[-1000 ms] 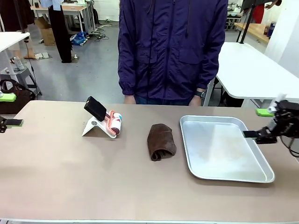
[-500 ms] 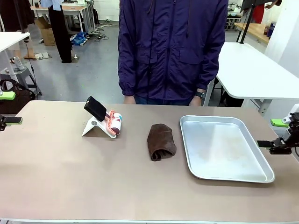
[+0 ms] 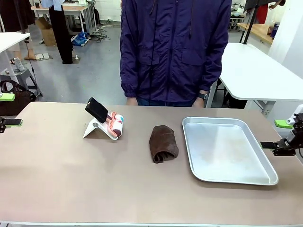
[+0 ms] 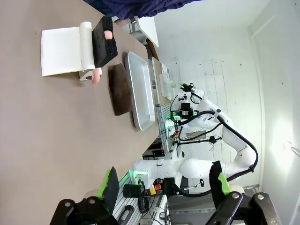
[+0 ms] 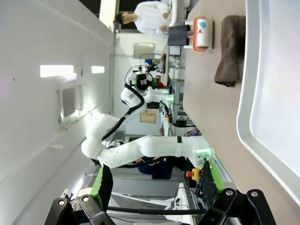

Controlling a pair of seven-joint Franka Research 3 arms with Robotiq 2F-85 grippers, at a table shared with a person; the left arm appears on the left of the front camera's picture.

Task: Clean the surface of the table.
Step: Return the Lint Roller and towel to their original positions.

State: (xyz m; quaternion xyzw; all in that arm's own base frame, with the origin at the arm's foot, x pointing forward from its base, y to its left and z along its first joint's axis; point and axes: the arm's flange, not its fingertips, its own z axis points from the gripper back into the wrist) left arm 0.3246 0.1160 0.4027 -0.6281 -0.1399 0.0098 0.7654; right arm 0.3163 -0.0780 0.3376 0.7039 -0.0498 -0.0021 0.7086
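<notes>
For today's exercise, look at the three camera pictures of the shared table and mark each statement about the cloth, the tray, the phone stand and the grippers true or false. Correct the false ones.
1. The brown cloth lies folded on the table, left of the silver tray. True.
2. The tray holds a roll of tape. False: nothing lies in it.
3. The right gripper is shut on the cloth. False: it hangs open at the table's right edge, beyond the tray, holding nothing.
4. A black phone leans on a white stand left of the cloth. True.
5. The left gripper is open at the table's left edge. True.
6. The person's hand rests on the cloth. False: the person stands behind the far edge, not touching it.
</notes>
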